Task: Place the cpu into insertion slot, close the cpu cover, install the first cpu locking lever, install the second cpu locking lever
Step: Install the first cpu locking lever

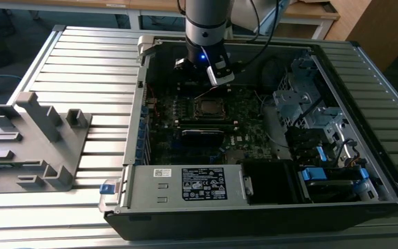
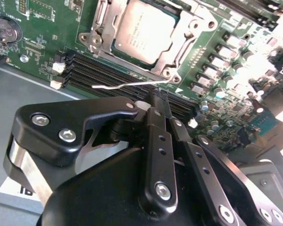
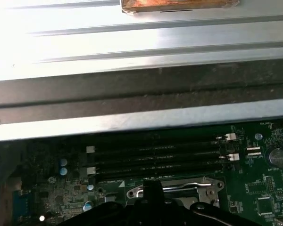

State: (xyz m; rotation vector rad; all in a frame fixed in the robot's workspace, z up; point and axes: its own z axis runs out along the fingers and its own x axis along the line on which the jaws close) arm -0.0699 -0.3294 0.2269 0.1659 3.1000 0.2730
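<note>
The cpu [image 2: 144, 33] lies flat in the insertion slot [image 1: 209, 108] on the green motherboard, its silver top facing up. The cpu cover [image 2: 191, 40] is down around it as a metal frame, and its edge also shows in the first wrist view [image 3: 179, 190]. One thin wire locking lever [image 2: 122, 85] stands free of the socket edge, seen raised in the exterior view [image 1: 204, 93]. My gripper [image 2: 158, 96] hangs just behind the socket [image 1: 214, 79], with its fingers together and their tips right at that lever. I cannot tell whether they touch it.
The open computer case [image 1: 133, 129] lies on a ribbed metal table. Black memory slots [image 2: 108, 73] run beside the socket and a coin battery [image 2: 4, 28] sits nearby. A grey fixture [image 1: 33, 145] stands at the exterior view's left, drive bays [image 1: 310, 104] at its right, and a power supply [image 1: 185, 184] in front.
</note>
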